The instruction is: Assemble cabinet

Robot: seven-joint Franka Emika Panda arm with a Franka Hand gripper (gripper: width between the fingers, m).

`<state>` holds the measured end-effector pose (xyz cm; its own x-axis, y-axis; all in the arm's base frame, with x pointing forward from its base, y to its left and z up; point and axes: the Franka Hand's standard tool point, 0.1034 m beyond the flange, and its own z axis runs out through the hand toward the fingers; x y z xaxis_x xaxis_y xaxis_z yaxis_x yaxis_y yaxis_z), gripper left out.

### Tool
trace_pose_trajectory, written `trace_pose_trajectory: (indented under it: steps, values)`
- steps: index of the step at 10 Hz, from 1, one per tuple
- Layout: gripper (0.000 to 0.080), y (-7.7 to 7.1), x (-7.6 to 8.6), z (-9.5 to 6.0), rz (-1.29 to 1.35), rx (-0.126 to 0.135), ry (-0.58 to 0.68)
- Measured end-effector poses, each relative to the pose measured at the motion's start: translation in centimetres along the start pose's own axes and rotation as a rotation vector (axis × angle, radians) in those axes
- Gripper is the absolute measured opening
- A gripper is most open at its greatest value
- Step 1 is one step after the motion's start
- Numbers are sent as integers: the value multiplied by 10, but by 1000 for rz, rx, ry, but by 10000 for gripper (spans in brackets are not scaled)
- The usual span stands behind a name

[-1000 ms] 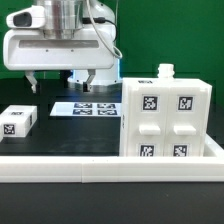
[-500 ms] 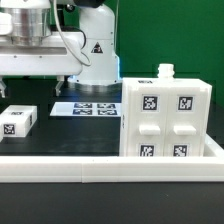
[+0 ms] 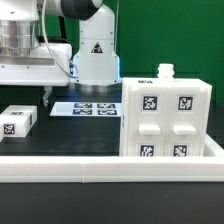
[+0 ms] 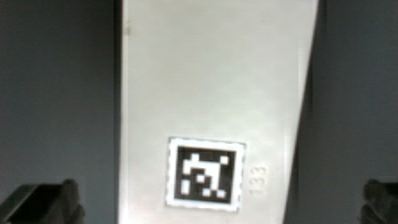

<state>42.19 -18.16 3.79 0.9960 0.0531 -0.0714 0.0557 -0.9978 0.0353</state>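
The cabinet (image 3: 165, 120) stands upright at the exterior view's right, its body seemingly built; the small tagged block (image 3: 17, 121) lies loose at the left, well apart, likely yet to be fitted; the gripper (image 4: 210, 204) hangs apparently above it, fingers (image 4: 43, 203) spread wide, holding nothing.

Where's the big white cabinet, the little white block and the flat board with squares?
cabinet (image 3: 165, 122): exterior view, middle of its front face.
small white block (image 3: 17, 120): exterior view, middle of the block.
marker board (image 3: 84, 108): exterior view, middle of its top.
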Motion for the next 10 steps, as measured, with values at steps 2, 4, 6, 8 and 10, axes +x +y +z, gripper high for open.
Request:
trace_pose_trajectory:
  steps: [2,4,6,8,10]
  values:
    - [797,1,-1,8,-9,-10,2]
    - [797,6,-4,18,-20,-19,-3]
    - [797,7,-9,25,-24,-18,-15]
    - [797,6,-12,29,-25,-16,-25]
    - [769,5,-13,30,-25,-15,-28]
